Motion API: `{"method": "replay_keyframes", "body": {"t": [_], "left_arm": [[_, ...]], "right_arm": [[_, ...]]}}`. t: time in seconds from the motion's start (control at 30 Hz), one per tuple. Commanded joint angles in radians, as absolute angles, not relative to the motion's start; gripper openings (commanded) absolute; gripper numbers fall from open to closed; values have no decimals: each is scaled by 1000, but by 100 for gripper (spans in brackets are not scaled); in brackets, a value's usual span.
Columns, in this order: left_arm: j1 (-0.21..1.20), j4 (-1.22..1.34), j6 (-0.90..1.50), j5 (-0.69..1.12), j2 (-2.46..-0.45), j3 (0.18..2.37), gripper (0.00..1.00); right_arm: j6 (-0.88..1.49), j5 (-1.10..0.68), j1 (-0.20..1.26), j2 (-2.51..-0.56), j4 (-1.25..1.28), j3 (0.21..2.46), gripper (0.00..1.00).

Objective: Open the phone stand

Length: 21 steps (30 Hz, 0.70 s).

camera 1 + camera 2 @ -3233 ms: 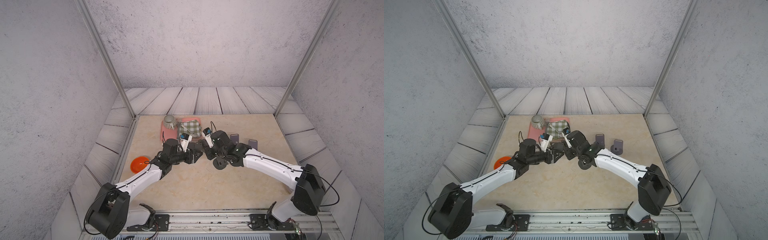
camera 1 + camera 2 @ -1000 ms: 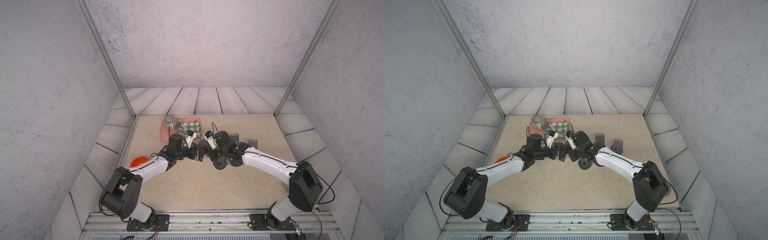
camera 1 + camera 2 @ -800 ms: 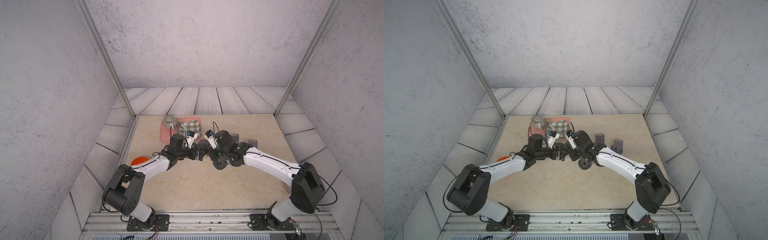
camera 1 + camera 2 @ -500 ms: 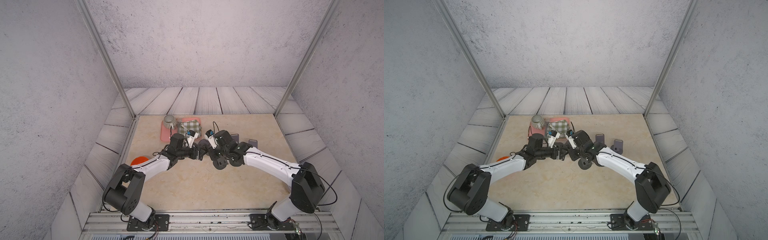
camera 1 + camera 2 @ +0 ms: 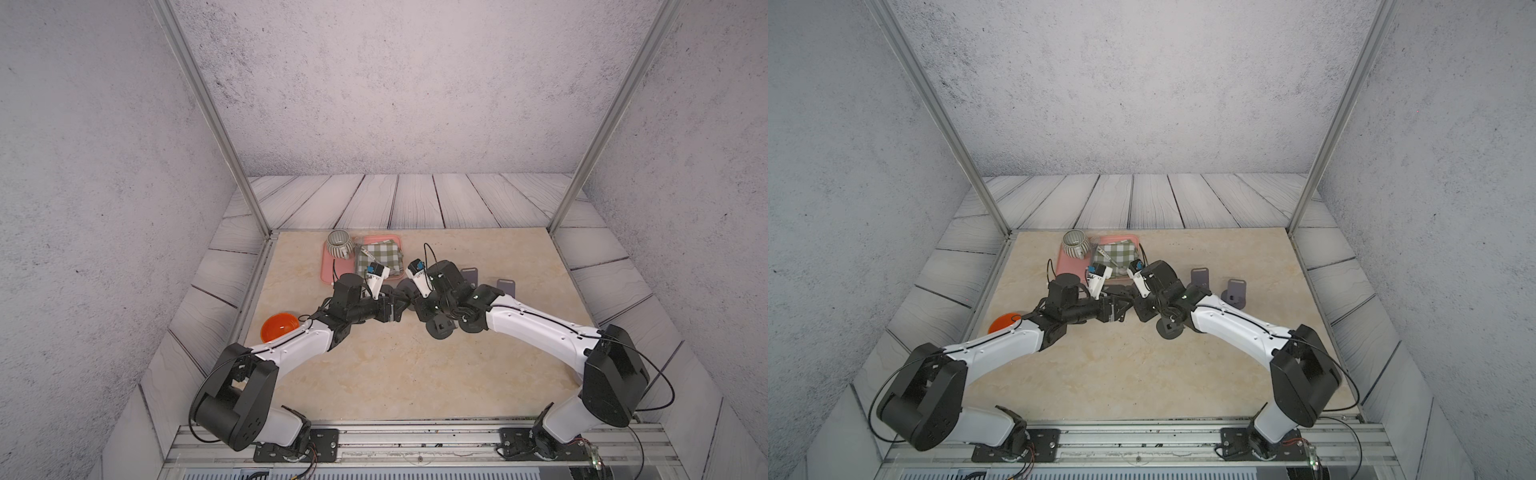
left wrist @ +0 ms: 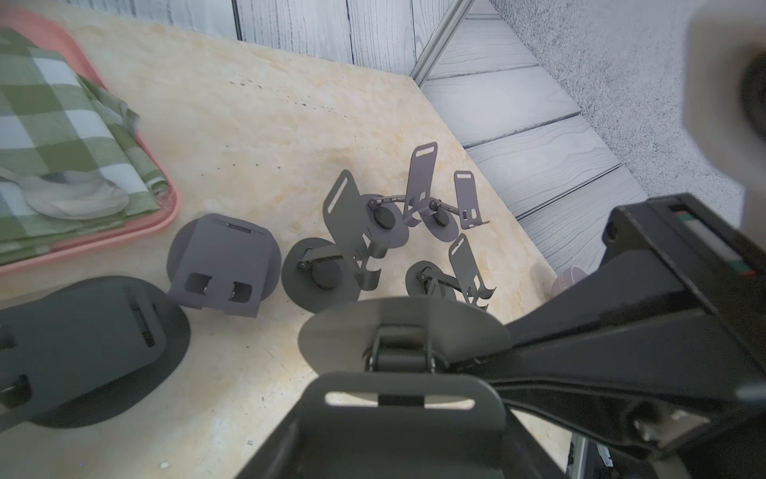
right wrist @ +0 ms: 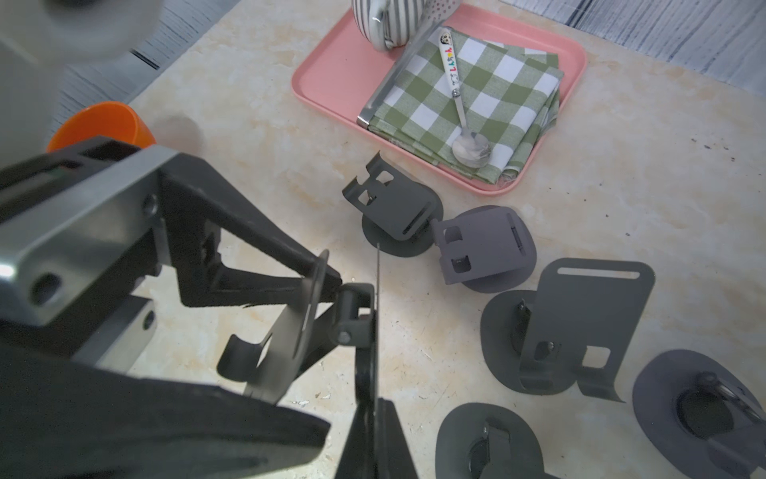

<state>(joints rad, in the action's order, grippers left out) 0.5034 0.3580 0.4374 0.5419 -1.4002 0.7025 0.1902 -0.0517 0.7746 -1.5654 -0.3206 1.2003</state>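
- And there it was: the phone stand (image 7: 298, 327) hung between the two grippers. It was just off the robot-side edge of the pink tray (image 7: 323, 79), by the corner where the checked napkin (image 7: 476, 91) lay.
- The right gripper (image 6: 497, 357) had its jaws pressed fully together on the rim of the stand's round base. In the right wrist view that base showed edge-on, as a thin line.
- The left gripper (image 7: 321, 315) stood with its jaws fairly wide, but they were not idle. One finger sat at each side edge of the stand's slotted back plate, clamping it across its width.
- Plate and base made a narrow V, joined by the small hinged arm between them. The plate's hooked lip pointed away from the base.
- Two folded stands (image 7: 485, 249) lay side by side on the table (image 7: 621, 166), right beside that same tray corner.
- Further from the tray, a cluster of opened stands (image 6: 352, 215) stood with their plates raised.
- On the tray, a spoon (image 7: 460, 108) rested on the napkin and a striped mug (image 7: 389, 20) stood at the far corner.
- An orange bowl (image 5: 279, 326) sat well apart from the tray, close by the left arm.
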Motion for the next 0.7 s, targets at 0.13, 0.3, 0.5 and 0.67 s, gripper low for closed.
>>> {"method": "replay_keyframes", "body": {"t": [0.13, 0.3, 0.5, 0.67], "left_arm": [[491, 434, 423, 388, -1247, 609, 47], [491, 458, 419, 276, -1129, 529, 45], [491, 446, 394, 228, -1049, 487, 44], [491, 462, 391, 191, -994, 443, 43]], "right_arm": [[247, 41, 692, -1610, -472, 1268, 0], [271, 2, 639, -1623, -491, 1276, 0], [276, -18, 617, -1632, -495, 1289, 0], [288, -38, 606, -1647, -504, 1310, 0]]}}
